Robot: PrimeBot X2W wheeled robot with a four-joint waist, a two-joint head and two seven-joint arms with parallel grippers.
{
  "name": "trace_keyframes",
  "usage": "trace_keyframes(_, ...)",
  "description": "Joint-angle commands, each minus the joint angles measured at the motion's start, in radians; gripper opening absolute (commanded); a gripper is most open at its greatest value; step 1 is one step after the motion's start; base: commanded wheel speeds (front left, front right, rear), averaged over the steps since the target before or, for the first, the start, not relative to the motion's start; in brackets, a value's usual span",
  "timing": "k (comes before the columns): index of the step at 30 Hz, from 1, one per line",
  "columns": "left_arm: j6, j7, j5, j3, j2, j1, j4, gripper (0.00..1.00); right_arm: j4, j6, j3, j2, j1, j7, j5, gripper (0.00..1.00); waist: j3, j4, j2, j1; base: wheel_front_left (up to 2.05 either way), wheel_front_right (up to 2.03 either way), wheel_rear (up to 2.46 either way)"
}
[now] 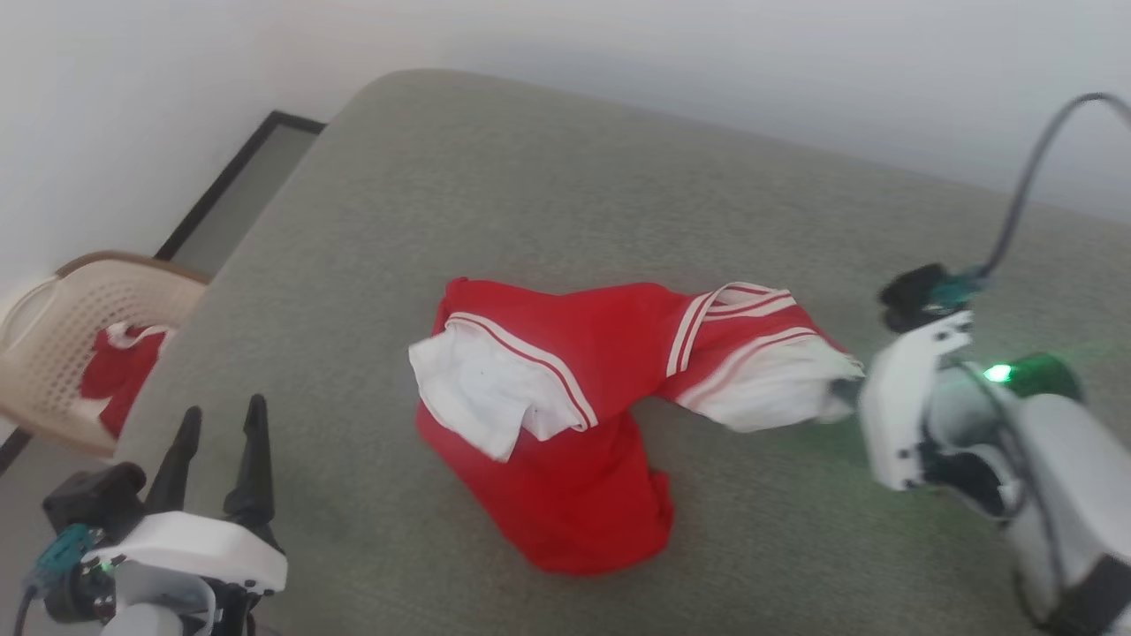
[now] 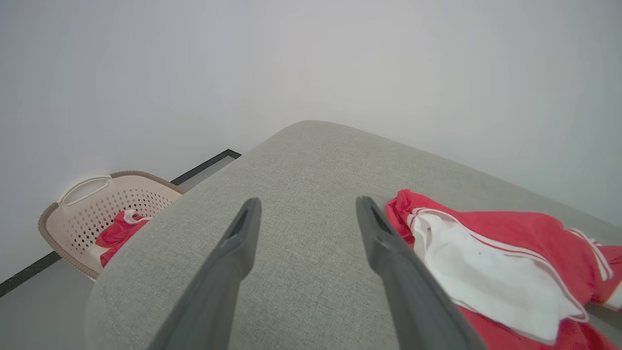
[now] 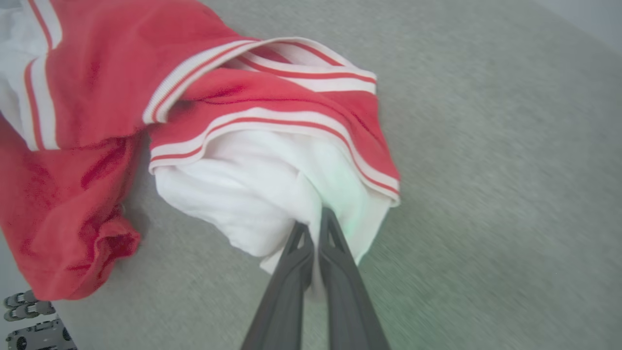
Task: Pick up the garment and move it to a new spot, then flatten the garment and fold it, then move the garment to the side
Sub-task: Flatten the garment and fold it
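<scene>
The crumpled garment (image 1: 565, 495) (red, white sleeves) seems pinched by right tool (image 3: 315, 226).

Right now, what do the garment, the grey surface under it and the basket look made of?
Garment: soft matte knit fabric, probably cotton or a blend; it crumples and drapes, with ribbed striped trim.
Grey surface: woven upholstery cloth, matte, fine heathered texture; rounded edge suggests padding.
Basket: moulded plastic by the look, pale beige, slight sheen, regular perforated holes, brown rim.

White wrist shells (image 1: 190, 548), long dark gripper fingers (image 1: 256, 459), grey cable (image 1: 1025, 190), green light (image 1: 998, 374).
</scene>
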Motion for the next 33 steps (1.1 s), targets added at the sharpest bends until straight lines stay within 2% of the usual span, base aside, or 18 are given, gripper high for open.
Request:
trace_keyframes(1,-0.004,-0.004,0.012,0.012,-0.001,0.016,-0.004,1.00,-0.024,0.000,-0.019,-0.028,0.020,0.015,-0.001,0.00,-0.011,-0.033,0.0000,0.0000,0.00,0.00,0.00)
trace_keyframes(6,-0.014,-0.004,0.027,0.037,-0.002,0.032,-0.013,1.00,-0.105,0.000,-0.132,-0.127,0.098,0.098,0.007,0.00,-0.014,-0.082,0.0000,0.0000,0.00,0.00,0.00)
trace_keyframes(10,-0.021,-0.004,0.033,0.046,-0.002,0.023,-0.014,1.00,-0.126,0.000,-0.234,-0.166,0.167,0.126,-0.003,0.00,-0.008,-0.107,0.0000,0.0000,0.00,0.00,0.00)
trace_keyframes(16,-0.032,-0.002,0.042,0.031,0.001,-0.007,0.001,1.00,-0.065,0.000,-0.307,-0.124,0.212,0.106,-0.024,0.00,0.006,-0.130,0.0000,0.0000,0.00,0.00,0.00)
trace_keyframes(18,-0.041,0.009,0.045,0.019,0.006,-0.019,0.005,1.00,-0.032,0.000,-0.314,-0.096,0.204,0.093,-0.030,0.14,0.010,-0.136,0.0000,0.0000,0.00,0.00,0.00)
trace_keyframes(19,-0.044,0.018,0.044,0.014,0.008,-0.027,0.007,1.00,-0.018,0.000,-0.314,-0.087,0.198,0.090,-0.038,0.38,0.010,-0.138,0.0000,0.0000,0.00,0.00,0.00)
trace_keyframes(20,-0.044,0.018,0.044,0.014,0.008,-0.027,0.007,1.00,-0.018,0.000,-0.314,-0.087,0.198,0.090,-0.038,0.38,0.010,-0.138,0.0000,0.0000,0.00,0.00,0.00)
trace_keyframes(21,-0.044,0.024,0.049,0.010,0.014,-0.033,0.006,1.00,-0.007,0.000,-0.316,-0.081,0.190,0.083,-0.046,0.98,0.011,-0.141,0.0000,0.0000,0.00,0.00,0.00)
trace_keyframes(27,-0.061,0.099,0.046,-0.019,0.045,-0.074,-0.034,1.00,0.009,0.000,-0.343,-0.048,0.158,0.046,-0.068,1.00,0.014,-0.174,0.0000,0.0000,0.00,0.00,0.00)
trace_keyframes(33,-0.080,0.283,0.021,-0.075,0.090,-0.121,-0.116,1.00,-0.058,0.000,-0.378,-0.031,0.160,0.008,-0.077,1.00,0.002,-0.226,0.0000,0.0000,0.00,0.00,0.00)
